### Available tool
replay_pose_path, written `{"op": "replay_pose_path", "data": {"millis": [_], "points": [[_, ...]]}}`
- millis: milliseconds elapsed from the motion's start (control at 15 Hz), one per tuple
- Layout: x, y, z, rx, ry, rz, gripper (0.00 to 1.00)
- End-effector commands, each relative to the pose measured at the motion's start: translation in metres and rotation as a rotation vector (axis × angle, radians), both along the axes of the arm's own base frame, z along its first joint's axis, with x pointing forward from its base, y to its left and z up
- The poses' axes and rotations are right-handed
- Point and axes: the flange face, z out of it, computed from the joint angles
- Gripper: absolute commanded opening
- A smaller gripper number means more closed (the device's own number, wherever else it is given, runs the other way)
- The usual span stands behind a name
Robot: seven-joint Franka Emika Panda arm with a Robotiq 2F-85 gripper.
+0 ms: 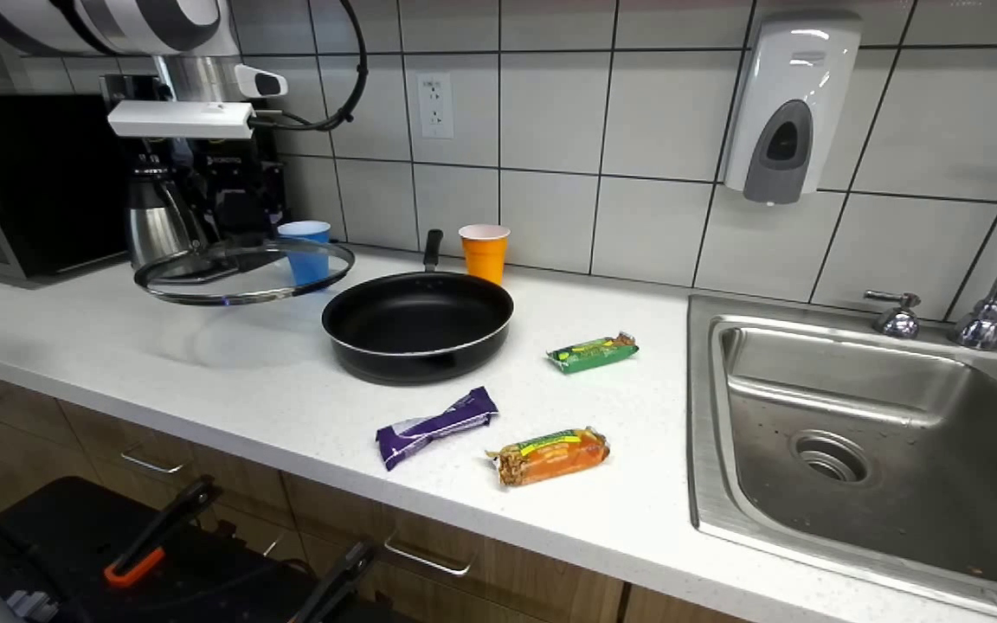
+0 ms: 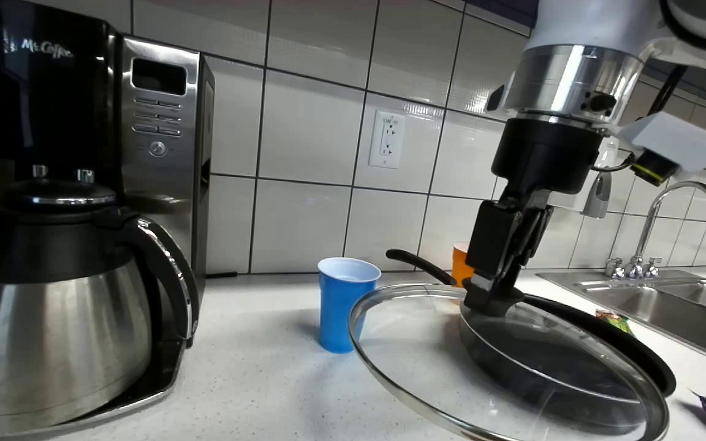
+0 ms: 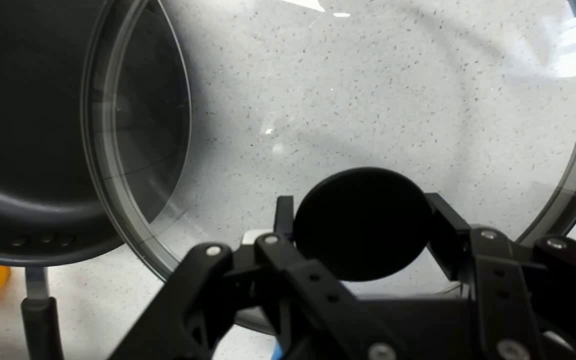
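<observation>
Leftmost in an exterior view stands a microwave (image 1: pixel 48 182), with a steel coffee pot (image 1: pixel 150 227) near its right end. Next comes the gripper (image 3: pixel 360 227), drawn in on the round black knob (image 3: pixel 363 220) of a glass lid (image 1: pixel 245 279) and holding it above the counter (image 1: pixel 247 372). Seen partly through the glass is a blue cup (image 2: pixel 337 306). A black frying pan (image 1: pixel 416 320) sits just right of the lid; a purple-wrapped bar (image 1: pixel 436 427) lies in front of it and an orange cup (image 1: pixel 485 253) stands behind. Farther right are an orange-wrapped bar (image 1: pixel 553 456), a green-wrapped bar (image 1: pixel 594 353), a soap dispenser (image 1: pixel 797 95) and a sink (image 1: pixel 706 415).

The chief risk, one would judge, is the lid twisting or slipping, since that round knob alone bears its weight; how squarely the grip sits is hard to tell, black on black. The rim could also knock the pan if lowered here, because in the wrist view it overlaps the pan's edge.

By count: one lid, one pan, two cups, three wrapped bars, one coffee pot, one microwave, one dispenser, one sink.
</observation>
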Motion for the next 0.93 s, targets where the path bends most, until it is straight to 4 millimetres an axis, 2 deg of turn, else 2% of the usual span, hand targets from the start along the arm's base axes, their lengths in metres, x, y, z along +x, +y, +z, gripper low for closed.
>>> {"op": "replay_pose_path", "data": {"millis": [0,467,867], "points": [[0.003,0.02,0.007,0.011,0.018,0.009,0.39],[0.007,0.047,-0.023,0.063,0.065,0.06,0.39],[0.009,0.06,-0.051,0.047,0.059,0.071,0.39]]}}
